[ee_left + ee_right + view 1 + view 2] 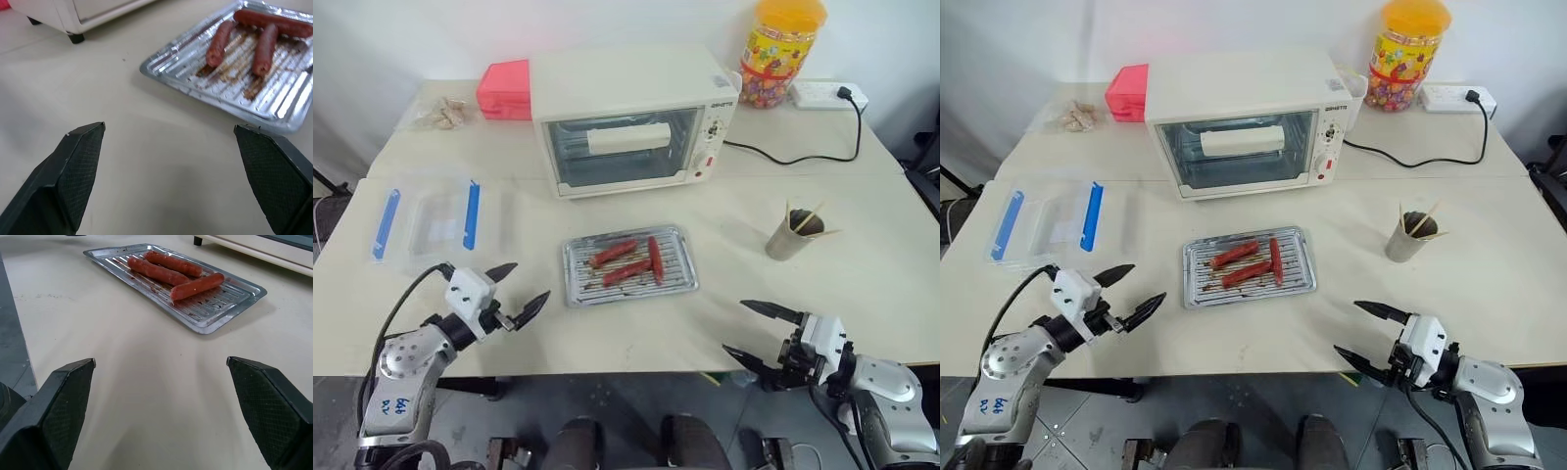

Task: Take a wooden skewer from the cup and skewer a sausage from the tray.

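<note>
Grippers are both hanging spread wide and empty over the near edge of the pale table (754, 284): left gripper (519, 292) facing in from the left, right gripper (756, 333) from the right, the shallow silvery metal tray (681, 282) lying between and beyond them, likely a ready pose before any reach.

Three glossy reddish-brown sausages, the nearest sausage (626, 271) among them, are resting on the tray's ribbed rack, apart enough to spear singly.

Small grey-tan cylindrical cup (787, 240) is standing upright well right of the tray, thin pale wooden skewers (789, 215) sticking out of its top (handy for the right arm, I judge).

Cream toaster oven (626, 117) is sitting behind the tray; the small dark lettering on its front is too small to read. Orange-lidded candy jar (779, 49) is carrying a busy printed label, illegible.
</note>
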You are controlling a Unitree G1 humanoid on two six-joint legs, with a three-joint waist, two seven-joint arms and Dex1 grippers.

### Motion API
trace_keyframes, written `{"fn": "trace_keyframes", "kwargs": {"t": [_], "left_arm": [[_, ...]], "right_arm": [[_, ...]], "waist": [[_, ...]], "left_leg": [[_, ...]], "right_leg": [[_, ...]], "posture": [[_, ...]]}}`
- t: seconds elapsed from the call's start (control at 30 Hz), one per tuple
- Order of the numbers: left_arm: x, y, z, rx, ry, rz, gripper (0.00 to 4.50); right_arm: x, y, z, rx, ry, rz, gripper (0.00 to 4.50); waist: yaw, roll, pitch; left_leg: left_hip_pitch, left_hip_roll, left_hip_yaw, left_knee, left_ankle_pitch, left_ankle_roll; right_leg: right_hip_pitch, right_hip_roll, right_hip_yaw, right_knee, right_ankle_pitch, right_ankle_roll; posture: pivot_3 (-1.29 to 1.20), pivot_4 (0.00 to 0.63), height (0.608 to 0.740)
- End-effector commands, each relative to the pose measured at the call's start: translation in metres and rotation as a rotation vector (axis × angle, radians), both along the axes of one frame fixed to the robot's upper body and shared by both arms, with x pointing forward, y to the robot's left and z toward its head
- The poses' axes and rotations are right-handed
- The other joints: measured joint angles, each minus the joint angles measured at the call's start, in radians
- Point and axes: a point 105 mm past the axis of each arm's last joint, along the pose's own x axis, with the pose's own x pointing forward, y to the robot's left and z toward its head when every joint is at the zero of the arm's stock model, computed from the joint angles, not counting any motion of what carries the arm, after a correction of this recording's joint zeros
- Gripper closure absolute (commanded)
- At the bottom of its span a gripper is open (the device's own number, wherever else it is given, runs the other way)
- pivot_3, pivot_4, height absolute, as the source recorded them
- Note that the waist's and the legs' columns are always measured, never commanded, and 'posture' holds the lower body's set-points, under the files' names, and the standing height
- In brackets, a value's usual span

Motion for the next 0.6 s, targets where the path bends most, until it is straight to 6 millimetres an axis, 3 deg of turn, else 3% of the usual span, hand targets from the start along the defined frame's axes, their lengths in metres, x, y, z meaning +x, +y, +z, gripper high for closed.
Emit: {"fn": "trace_keyframes", "kwargs": {"t": [0.03,0.1,0.4,0.53,0.6], "left_arm": [[-0.005,-0.004,0.012,0.002,-0.038,-0.082,0.02],[-0.013,-0.015,0.023,-0.039,-0.044,-0.195,0.02],[-0.038,-0.06,0.069,-0.152,-0.004,-0.59,0.02],[-0.043,-0.068,0.078,-0.217,0.037,-0.66,0.02],[-0.038,-0.069,0.085,-0.222,0.006,-0.656,0.02]], "right_arm": [[0.001,-0.006,0.017,0.024,-0.066,-0.043,0.0],[-0.001,-0.021,0.027,0.033,-0.085,-0.112,0.0],[-0.023,-0.132,0.062,-0.037,-0.154,-0.564,0.0],[-0.031,-0.147,0.06,-0.106,-0.126,-0.568,0.0],[-0.026,-0.152,0.072,-0.096,-0.154,-0.573,0.0]], "waist": [[0.001,0.0,0.0],[0.005,0.0,0.0],[0.02,0.0,0.0],[0.018,0.0,0.0],[0.011,0.0,0.0]], "left_leg": [[0.0,0.0,0.0,0.0,0.0,0.0],[-0.001,0.0,-0.001,0.0,0.0,0.0],[0.0,-0.001,-0.002,0.0,0.0,0.0],[0.0,-0.001,-0.002,0.0,0.0,0.0],[0.0,0.0,-0.001,0.0,0.0,0.0]], "right_leg": [[0.0,0.0,0.0,0.0,0.0,0.0],[0.0,-0.001,0.0,0.0,0.0,0.0],[0.002,-0.007,0.003,-0.001,0.0,0.0],[0.002,-0.002,0.002,-0.002,0.0,0.0],[0.002,0.0,0.003,-0.001,0.0,0.0]], "posture": [[0.0,0.15,0.74],[0.0,0.15,0.74],[0.0,0.15,0.74],[0.0,0.15,0.74],[0.0,0.15,0.74]]}}
